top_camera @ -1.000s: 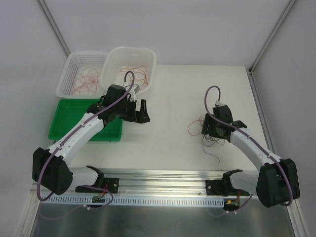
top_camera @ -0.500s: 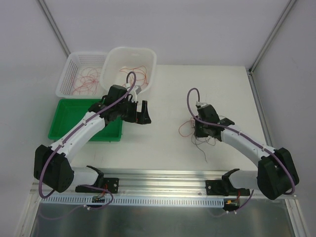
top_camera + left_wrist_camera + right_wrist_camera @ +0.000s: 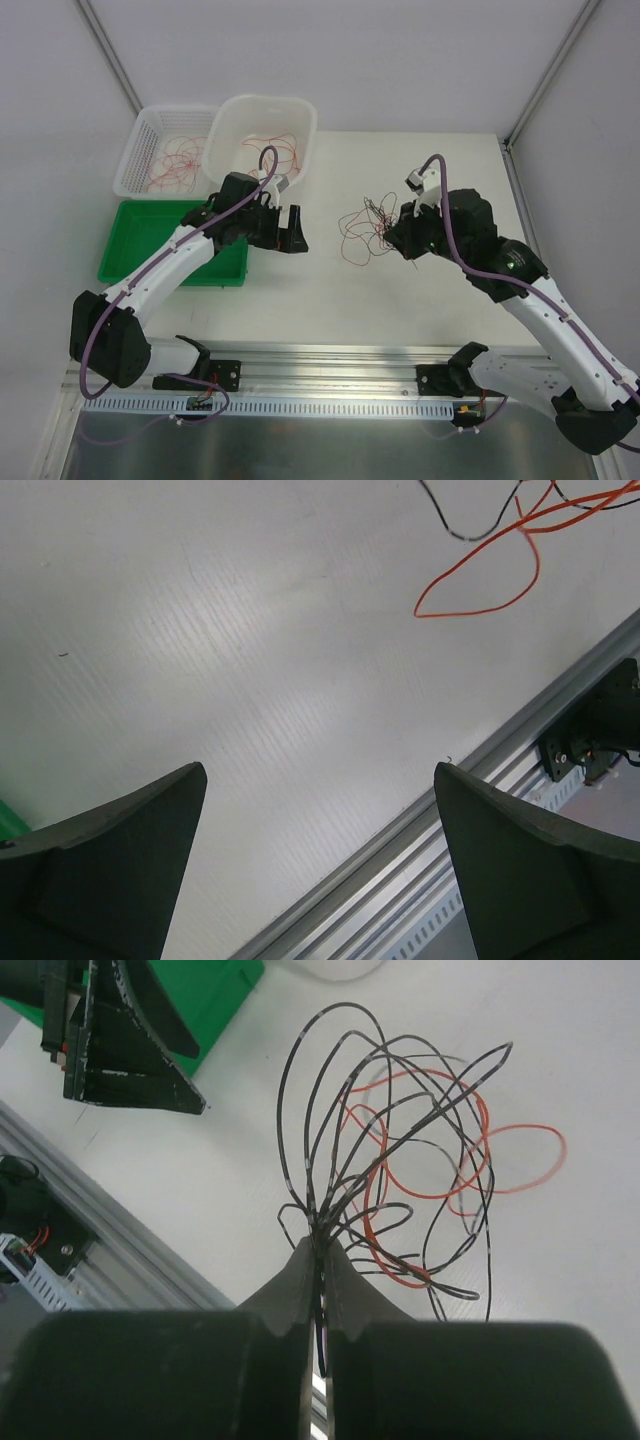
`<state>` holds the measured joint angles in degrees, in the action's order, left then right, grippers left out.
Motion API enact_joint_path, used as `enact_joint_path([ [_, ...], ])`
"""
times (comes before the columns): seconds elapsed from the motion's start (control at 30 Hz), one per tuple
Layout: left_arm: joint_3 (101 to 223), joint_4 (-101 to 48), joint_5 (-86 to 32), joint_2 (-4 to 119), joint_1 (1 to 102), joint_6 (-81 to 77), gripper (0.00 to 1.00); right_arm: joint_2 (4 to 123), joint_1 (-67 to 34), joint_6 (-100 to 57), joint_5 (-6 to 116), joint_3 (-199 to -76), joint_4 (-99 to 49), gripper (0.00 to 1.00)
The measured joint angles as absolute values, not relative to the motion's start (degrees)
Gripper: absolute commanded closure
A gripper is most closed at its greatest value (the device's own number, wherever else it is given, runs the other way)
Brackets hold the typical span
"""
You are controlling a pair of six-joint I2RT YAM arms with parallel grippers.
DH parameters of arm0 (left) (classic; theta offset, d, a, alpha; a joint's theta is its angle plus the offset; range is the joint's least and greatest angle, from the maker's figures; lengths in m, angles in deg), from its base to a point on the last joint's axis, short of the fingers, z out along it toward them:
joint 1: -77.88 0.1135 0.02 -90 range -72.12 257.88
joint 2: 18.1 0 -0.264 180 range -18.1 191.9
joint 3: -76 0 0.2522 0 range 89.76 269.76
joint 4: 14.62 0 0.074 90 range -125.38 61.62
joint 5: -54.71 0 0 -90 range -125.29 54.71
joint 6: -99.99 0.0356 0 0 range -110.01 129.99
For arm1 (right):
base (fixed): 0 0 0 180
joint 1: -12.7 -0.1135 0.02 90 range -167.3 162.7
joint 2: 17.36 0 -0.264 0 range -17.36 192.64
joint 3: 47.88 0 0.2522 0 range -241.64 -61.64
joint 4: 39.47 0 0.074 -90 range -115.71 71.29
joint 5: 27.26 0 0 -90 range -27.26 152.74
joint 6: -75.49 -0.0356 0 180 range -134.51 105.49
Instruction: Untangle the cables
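Cables gripped by right pincer over white bench.
Right pincer is clamped tight on black and orange cables that loop out above the bench's middle. Left pincer hangs wide apart near them, holding nothing.

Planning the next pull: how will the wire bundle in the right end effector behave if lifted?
The cables probably act springy, not limp: their loops fan in round curves from the right end effector. Hair-thin, so likely very light. Crossed black and orange loops will probably drag along together.
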<state>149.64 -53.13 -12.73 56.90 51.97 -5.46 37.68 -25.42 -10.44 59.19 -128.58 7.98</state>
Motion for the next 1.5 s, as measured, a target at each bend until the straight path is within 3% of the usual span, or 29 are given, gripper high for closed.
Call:
enact_joint_path([
  [0.23, 149.64, -51.64, -8.64, 56.88, 48.14, -5.91, 0.03, 37.47, -25.42, -8.84, 52.1, -125.19, 8.7, 0.99],
  [0.43, 148.09, -43.82, -7.11, 56.9, 41.96, -9.94, 0.19, 37.05, -25.42, -7.97, 48.39, -124.55, 8.9, 0.99],
  [0.67, 146.03, -36.39, -7.06, 58.87, 37.63, -14.68, 0.27, 34.06, -25.42, -7.79, 45.24, -123.53, 8.77, 0.99],
  [1.1, 142.62, -23.71, -8.11, 62.41, 32.45, -13.39, 0.3, 31.94, -25.49, -7.94, 41.72, -121.71, 7.19, 0.99],
  [1.23, 139.13, -19.75, -6.85, 62.74, 32.28, -12.51, 0.44, 31.26, -25.49, -7.99, 41.59, -121.71, 7.1, 0.99],
  [1.37, 137.47, -16.72, -6.06, 63.0, 32.19, -12.03, 0.89, 30.71, -25.51, -7.97, 41.48, -121.71, 7.1, 0.99],
  [1.43, 137.33, -15.91, -5.82, 63.0, 32.19, -11.84, 0.99, 30.54, -25.53, -7.86, 42.05, -121.71, 7.15, 0.99],
  [1.5, 137.31, -15.49, -5.91, 62.85, 32.19, -11.6, 1.0, 30.32, -25.56, -7.79, 43.69, -121.54, 7.15, 0.99],
])
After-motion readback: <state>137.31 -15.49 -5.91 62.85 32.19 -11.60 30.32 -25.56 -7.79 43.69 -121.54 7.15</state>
